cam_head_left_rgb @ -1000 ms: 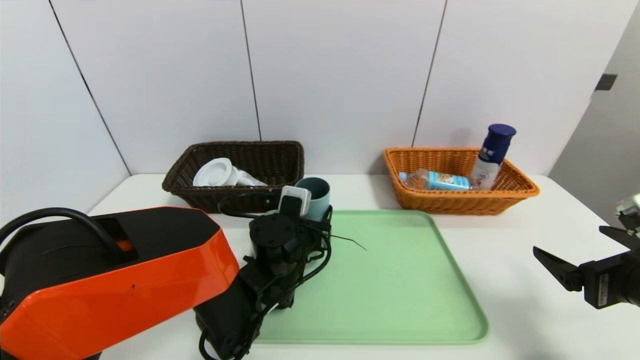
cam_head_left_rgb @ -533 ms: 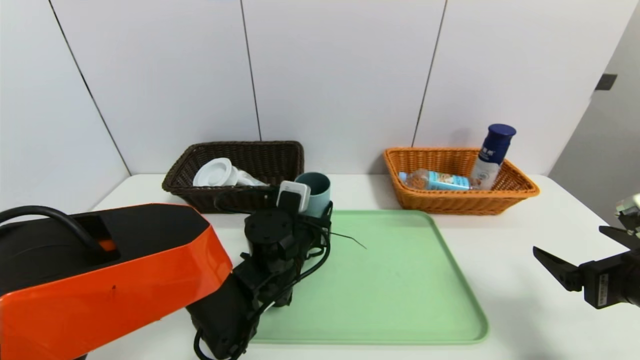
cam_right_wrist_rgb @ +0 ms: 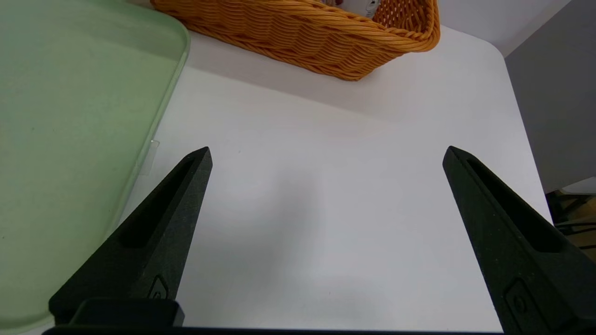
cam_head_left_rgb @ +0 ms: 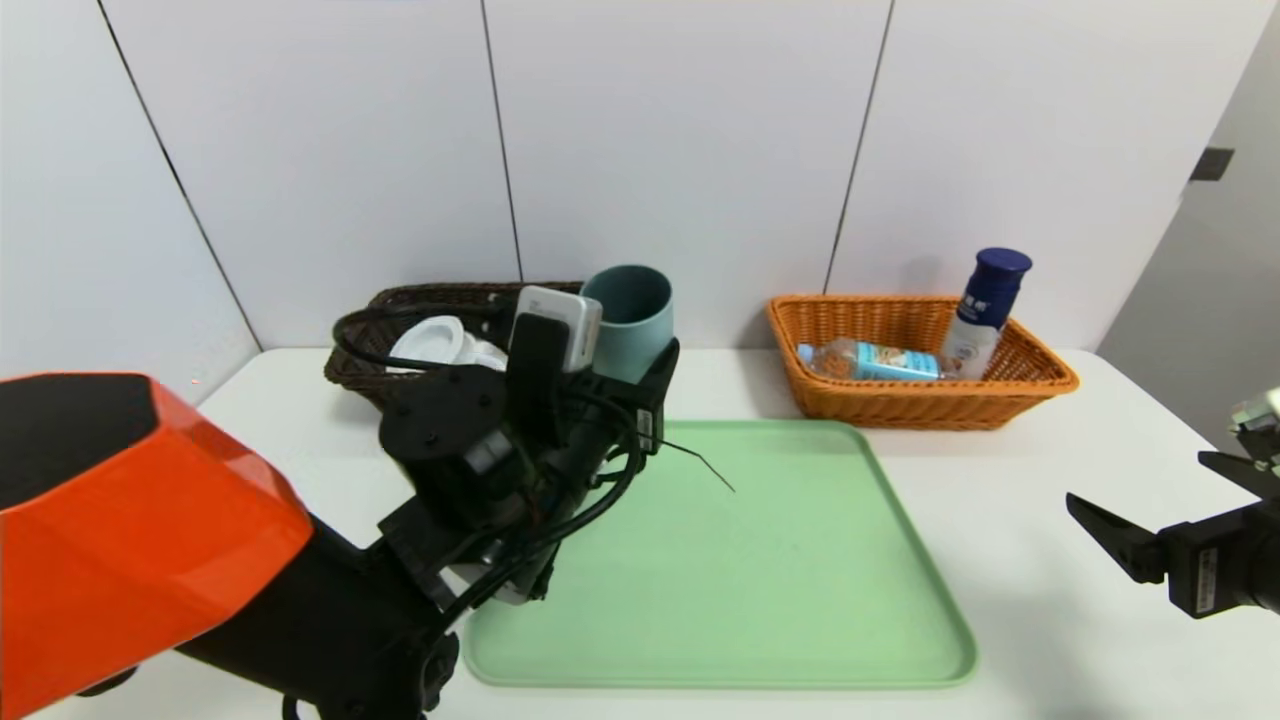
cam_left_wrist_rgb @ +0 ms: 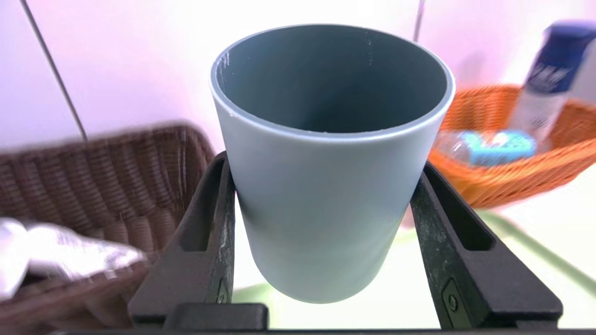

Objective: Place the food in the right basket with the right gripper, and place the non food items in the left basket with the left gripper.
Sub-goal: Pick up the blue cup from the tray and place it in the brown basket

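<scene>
My left gripper (cam_head_left_rgb: 625,365) (cam_left_wrist_rgb: 323,163) is shut on the teal-grey cup (cam_head_left_rgb: 628,318) (cam_left_wrist_rgb: 326,195). It holds the cup upright in the air, over the tray's far left corner and just in front of the left basket (cam_head_left_rgb: 400,297) (cam_left_wrist_rgb: 116,172). In that dark brown basket lie the round white case (cam_head_left_rgb: 428,345) and the slim white bottle (cam_head_left_rgb: 490,355). The right basket (cam_head_left_rgb: 920,405) (cam_left_wrist_rgb: 512,181), orange, holds the water bottle (cam_head_left_rgb: 870,360) lying down and the navy-capped white bottle (cam_head_left_rgb: 985,310) leaning on its wall. My right gripper (cam_head_left_rgb: 1137,478) (cam_right_wrist_rgb: 327,150) hangs open over bare table at the far right.
A green tray (cam_head_left_rgb: 780,560) (cam_right_wrist_rgb: 70,116) lies in the middle of the white table with nothing on it. My left arm's orange shell (cam_head_left_rgb: 140,520) fills the near left. Both baskets stand against the white back wall.
My left gripper has risen with the cup, off the tray and a little toward the dark brown basket. The right arm has not moved.
</scene>
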Tool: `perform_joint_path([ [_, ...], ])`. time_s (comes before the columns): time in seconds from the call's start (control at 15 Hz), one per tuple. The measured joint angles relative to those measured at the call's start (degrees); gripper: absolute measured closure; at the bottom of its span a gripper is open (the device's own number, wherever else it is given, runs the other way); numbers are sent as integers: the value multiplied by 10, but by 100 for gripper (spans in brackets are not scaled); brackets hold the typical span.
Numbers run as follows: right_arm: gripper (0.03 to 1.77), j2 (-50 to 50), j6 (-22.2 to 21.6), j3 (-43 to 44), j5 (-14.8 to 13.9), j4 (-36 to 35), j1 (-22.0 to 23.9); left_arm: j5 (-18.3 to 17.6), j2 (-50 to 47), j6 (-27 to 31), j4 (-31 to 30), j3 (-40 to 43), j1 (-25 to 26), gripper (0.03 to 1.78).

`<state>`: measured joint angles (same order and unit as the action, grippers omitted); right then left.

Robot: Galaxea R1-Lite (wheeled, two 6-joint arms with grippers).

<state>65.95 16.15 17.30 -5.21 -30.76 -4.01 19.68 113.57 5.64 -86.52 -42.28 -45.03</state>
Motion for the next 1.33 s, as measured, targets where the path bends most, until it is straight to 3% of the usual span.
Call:
perform_joint_path([
  [0.2,9,-2,1,2,0,0,0,-34,-72,8,79,-20,10,72],
  [0.47,9,-2,1,21,0,0,0,-100,-125,5,247,-127,131,72],
  [0.6,9,0,-1,41,0,0,0,-136,-124,0,301,-176,186,72],
  [0.87,9,10,-3,69,0,0,0,-149,-84,-2,323,-231,240,72],
  [1.33,9,28,-6,120,0,0,1,-142,1,-12,314,-268,251,73],
])
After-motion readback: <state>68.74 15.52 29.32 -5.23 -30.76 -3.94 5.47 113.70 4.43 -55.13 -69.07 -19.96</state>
